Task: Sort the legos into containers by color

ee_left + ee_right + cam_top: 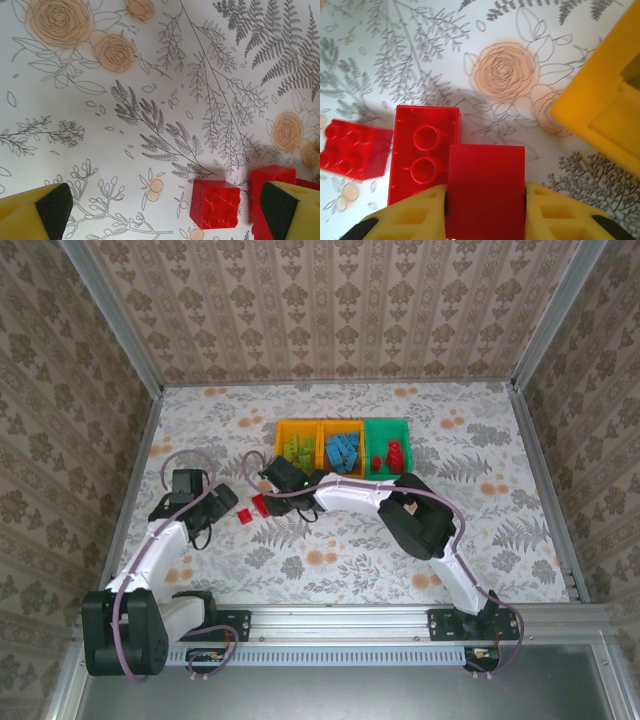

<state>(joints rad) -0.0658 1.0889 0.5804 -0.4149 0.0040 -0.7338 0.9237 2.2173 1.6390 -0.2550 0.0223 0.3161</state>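
Legos sat sorted in the three joined containers toward the far edge of the table: lime green legos in the left orange bin, blue legos in the middle orange bin, and red legos in the green bin at the right end.

Three red pieces were out on the table, just in front of the left orange bin. The right gripper was closed on one of them, the held red brick, whose smooth side faced the wrist camera between the yellow fingers. Touching its left side lay the upturned red brick, its hollow underside showing. Just beyond that sat the square red brick, studs up.

The left gripper hung low over the table with its jaws spread wide and nothing between them. The square red brick lay close to its right-hand finger but clear of it. From above, the left gripper and right gripper were near each other, with the loose red bricks between them.
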